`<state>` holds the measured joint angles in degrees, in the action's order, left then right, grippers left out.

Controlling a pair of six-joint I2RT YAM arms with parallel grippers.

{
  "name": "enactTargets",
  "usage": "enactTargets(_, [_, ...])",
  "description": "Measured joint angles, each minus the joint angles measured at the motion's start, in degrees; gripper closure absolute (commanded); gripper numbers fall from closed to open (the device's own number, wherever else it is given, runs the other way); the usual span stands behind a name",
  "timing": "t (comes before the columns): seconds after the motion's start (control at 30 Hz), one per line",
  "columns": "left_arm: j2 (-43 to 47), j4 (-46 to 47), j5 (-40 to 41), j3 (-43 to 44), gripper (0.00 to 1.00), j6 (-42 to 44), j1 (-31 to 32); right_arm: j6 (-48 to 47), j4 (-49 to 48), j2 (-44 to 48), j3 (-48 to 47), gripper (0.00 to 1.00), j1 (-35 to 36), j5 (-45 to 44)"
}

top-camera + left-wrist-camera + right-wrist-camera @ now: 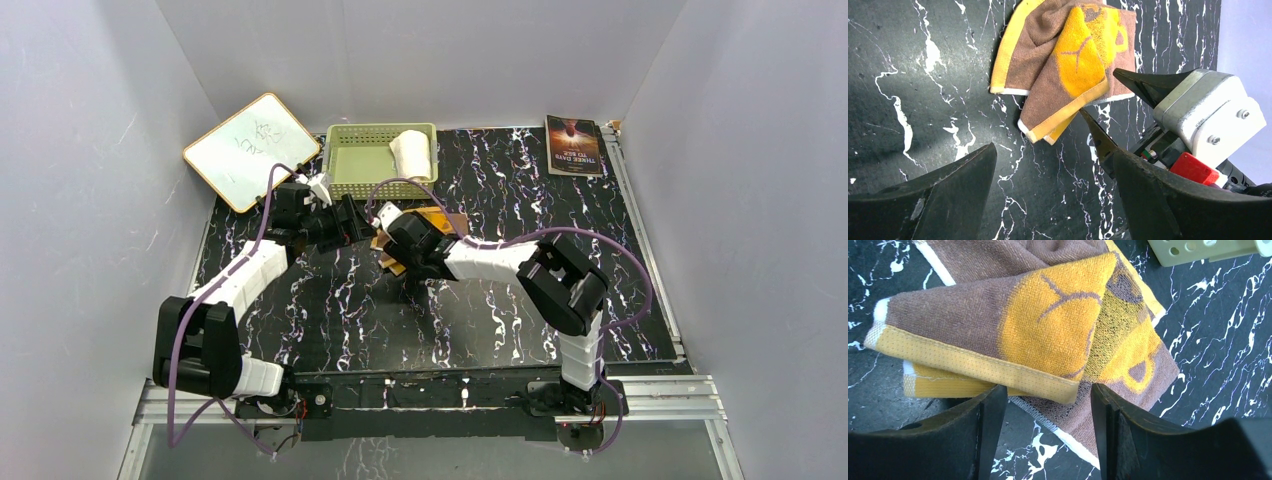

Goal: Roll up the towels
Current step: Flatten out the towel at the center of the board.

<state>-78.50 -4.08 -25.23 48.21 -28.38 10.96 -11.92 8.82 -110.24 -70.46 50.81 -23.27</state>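
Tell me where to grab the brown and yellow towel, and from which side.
Take the brown and yellow towel by the yellow-hemmed edge of its folded-over flap, coming from the side where the right gripper sits, jaws spread. That edge looks lifted off the layers below, so a finger could probably slip under it.

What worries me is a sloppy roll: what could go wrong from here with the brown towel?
The brown towel lies in loose, skewed folds; the right gripper, open around one folded edge, may catch only the top layer, rolling it crooked. The left gripper, open, sits close by and could bump it.
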Motion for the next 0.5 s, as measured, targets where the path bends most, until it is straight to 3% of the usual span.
enactTargets(0.4, [2.4,-2.6,0.4,0.0,0.14,0.5,-0.6,-2.7,-2.2,-0.8,-3.9,0.42,0.9,0.5])
enactTargets(0.5, [3.3,-3.3,0.7,0.0,0.14,0.7,-1.5,-3.3,-3.7,-0.8,-4.3,0.47,1.0,1.3])
